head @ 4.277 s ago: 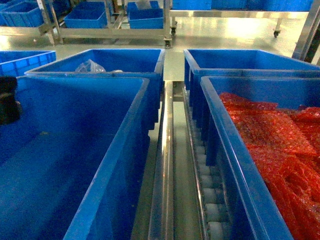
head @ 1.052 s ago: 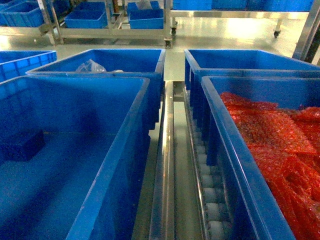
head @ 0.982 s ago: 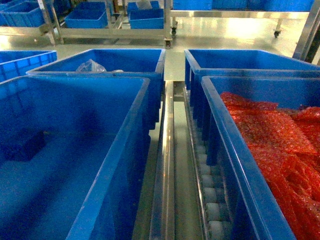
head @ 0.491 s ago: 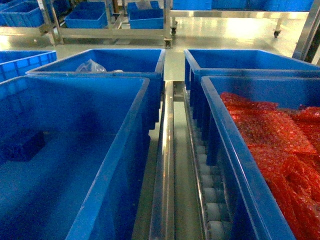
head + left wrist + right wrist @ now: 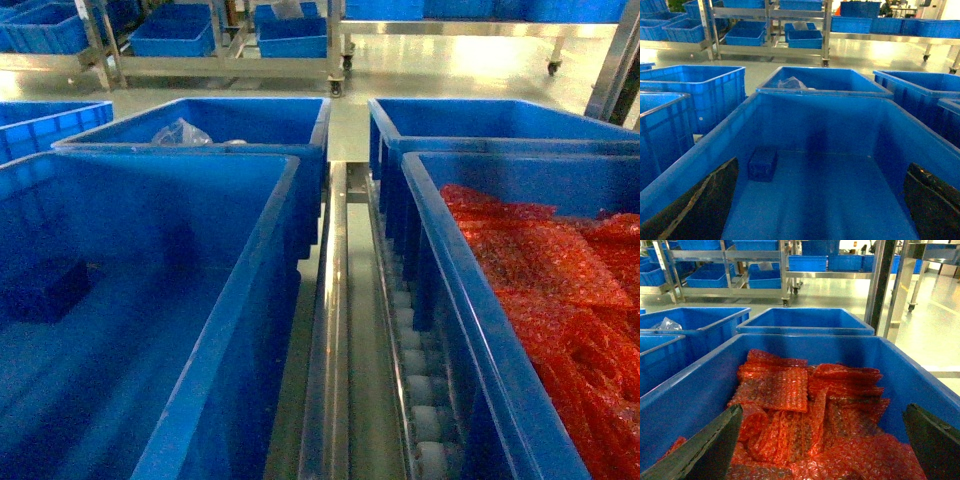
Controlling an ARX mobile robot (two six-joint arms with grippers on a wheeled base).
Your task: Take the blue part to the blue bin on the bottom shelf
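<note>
Inside the blue bin (image 5: pixel 840 130) lies the blue part (image 5: pixel 763 163); both end effectors spread.

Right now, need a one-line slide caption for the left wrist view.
Open left gripper above a blue bin holding one blue part near its far-left corner.

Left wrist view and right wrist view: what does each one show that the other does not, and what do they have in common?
Only the left wrist view shows a near blue bin holding a small blue part on its floor, between the fingers of the left claw, which is open. Only the right wrist view shows a bin filled with red bubble wrap, under the open right claw. Both show a bin with a clear plastic bag behind, and racks of blue bins at the back.
</note>
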